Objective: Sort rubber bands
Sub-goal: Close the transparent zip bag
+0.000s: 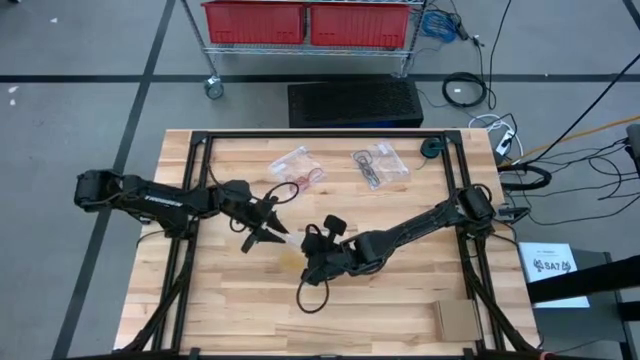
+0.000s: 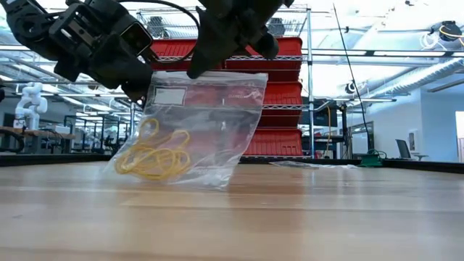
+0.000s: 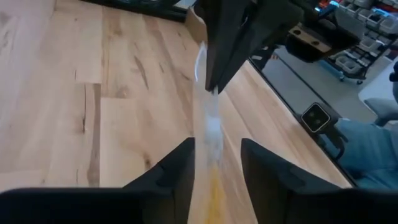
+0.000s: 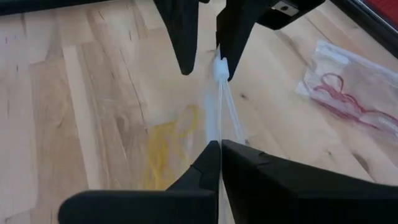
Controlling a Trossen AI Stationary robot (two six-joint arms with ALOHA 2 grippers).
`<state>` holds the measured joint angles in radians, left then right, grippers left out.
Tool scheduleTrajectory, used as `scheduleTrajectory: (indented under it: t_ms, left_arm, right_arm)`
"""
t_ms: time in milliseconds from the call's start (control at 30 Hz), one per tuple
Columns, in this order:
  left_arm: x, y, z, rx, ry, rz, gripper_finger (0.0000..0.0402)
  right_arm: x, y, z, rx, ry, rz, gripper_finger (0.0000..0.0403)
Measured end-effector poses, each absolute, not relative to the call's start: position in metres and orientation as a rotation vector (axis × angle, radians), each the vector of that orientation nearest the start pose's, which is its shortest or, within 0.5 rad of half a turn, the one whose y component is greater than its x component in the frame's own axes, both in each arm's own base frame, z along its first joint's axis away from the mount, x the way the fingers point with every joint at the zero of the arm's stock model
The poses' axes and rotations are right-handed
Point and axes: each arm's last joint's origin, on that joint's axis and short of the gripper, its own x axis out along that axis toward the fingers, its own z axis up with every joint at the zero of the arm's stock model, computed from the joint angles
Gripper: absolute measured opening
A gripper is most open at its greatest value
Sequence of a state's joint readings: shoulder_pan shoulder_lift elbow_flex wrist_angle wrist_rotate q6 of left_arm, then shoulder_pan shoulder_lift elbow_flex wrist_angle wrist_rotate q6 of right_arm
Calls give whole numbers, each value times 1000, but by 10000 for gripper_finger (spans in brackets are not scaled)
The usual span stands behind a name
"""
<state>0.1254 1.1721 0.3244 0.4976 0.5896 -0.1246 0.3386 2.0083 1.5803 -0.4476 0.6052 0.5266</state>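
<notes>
Both grippers meet at mid-table over one clear bag (image 2: pixel 190 123) of yellow rubber bands (image 2: pixel 152 156). Right gripper (image 4: pixel 219 146), reaching in from the right side, has its fingers pressed together on the bag's top edge. Left gripper (image 3: pixel 216 162), coming from the left, straddles the same edge with its fingers parted; whether they touch the plastic is hard to tell from the wrist view. Held up between the two, the bag hangs with its bottom resting on the wooden table (image 1: pixel 400 300), the yellow bands pooled in its lower left corner as seen from table height.

Farther back, toward the far edge, two more clear bags lie flat: one holding red bands (image 1: pixel 297 170) on the left, one holding black bands (image 1: pixel 378 165) to its right, the pair a little apart. No loose bands are visible on the wood.

By the look of it, the sorting is nearly complete, with each colour in its own bag. What seems left is to close or set down the yellow bag beside the others.
</notes>
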Motion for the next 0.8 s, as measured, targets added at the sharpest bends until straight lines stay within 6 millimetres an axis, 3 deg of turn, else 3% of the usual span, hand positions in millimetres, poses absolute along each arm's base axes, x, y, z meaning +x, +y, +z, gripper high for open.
scheduleTrajectory:
  t_ms: [300, 500, 800]
  left_arm:
    - [212, 11, 172, -232, 350, -424, 10]
    - [212, 11, 172, -227, 347, -417, 4]
    - [212, 2, 172, -192, 347, -447, 2]
  right_arm:
    - [419, 130, 225, 102, 684, -442, 0]
    - [419, 130, 226, 128, 677, -449, 10]
    - [431, 115, 234, 183, 596, -424, 93]
